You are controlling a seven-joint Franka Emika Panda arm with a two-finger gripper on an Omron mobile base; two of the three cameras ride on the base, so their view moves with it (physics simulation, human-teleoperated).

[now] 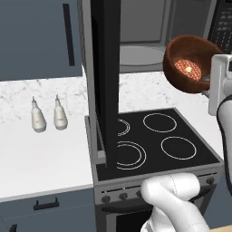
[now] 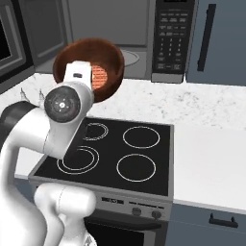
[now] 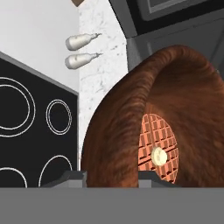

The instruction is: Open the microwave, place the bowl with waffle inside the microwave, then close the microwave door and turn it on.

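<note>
The reddish-brown bowl with waffle [image 1: 188,63] [image 2: 106,58] [image 3: 118,131] hangs tilted in the air above the back of the stovetop, in front of the microwave's open cavity. The tan waffle [image 1: 187,68] [image 2: 98,77] [image 3: 158,148] lies against the bowl's bottom. My gripper [image 1: 209,79] [image 2: 80,69] [image 3: 109,177] is shut on the bowl's rim. The microwave [image 1: 145,27] [image 2: 170,38] stands open, its turntable visible. The microwave door [image 1: 105,81] [image 2: 9,43] is swung out to the left, seen edge-on in the left base view.
A black four-ring stovetop [image 1: 158,140] [image 2: 120,153] [image 3: 26,109] lies below the bowl. Two pale bottles [image 1: 38,117] [image 1: 60,114] [image 3: 81,41] stand on the white counter to the left. A blue-grey cabinet door [image 1: 41,36] [image 2: 221,38] flanks the microwave. White counter [image 2: 211,158] lies to the right.
</note>
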